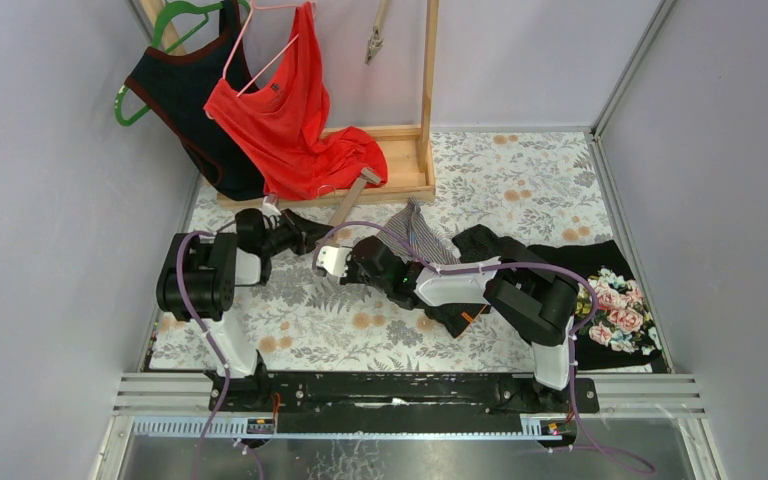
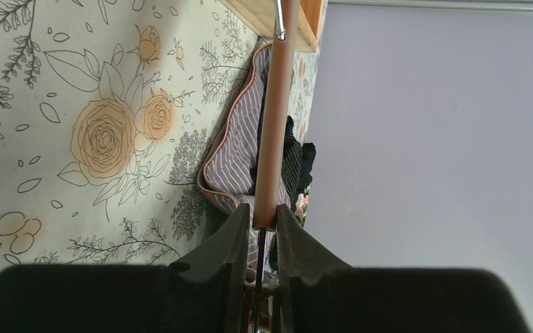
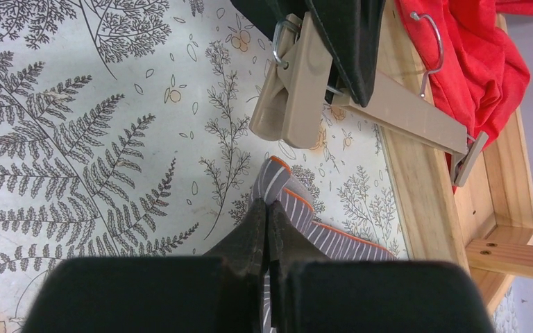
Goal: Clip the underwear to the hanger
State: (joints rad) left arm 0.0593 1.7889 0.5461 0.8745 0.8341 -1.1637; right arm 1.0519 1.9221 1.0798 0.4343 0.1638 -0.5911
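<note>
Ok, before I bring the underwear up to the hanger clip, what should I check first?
1. Left gripper clamped on the hanger bar: ok, fingers closed on its end.
2. Right gripper pinching the striped underwear: ok, jaws shut on a fold.
3. Underwear edge at the near clip: not ok, a gap separates them.
4. Near clip open to take fabric: not ok, it looks shut and empty.
5. Far clip free of the red top: cannot tell, it lies against that cloth.
</note>
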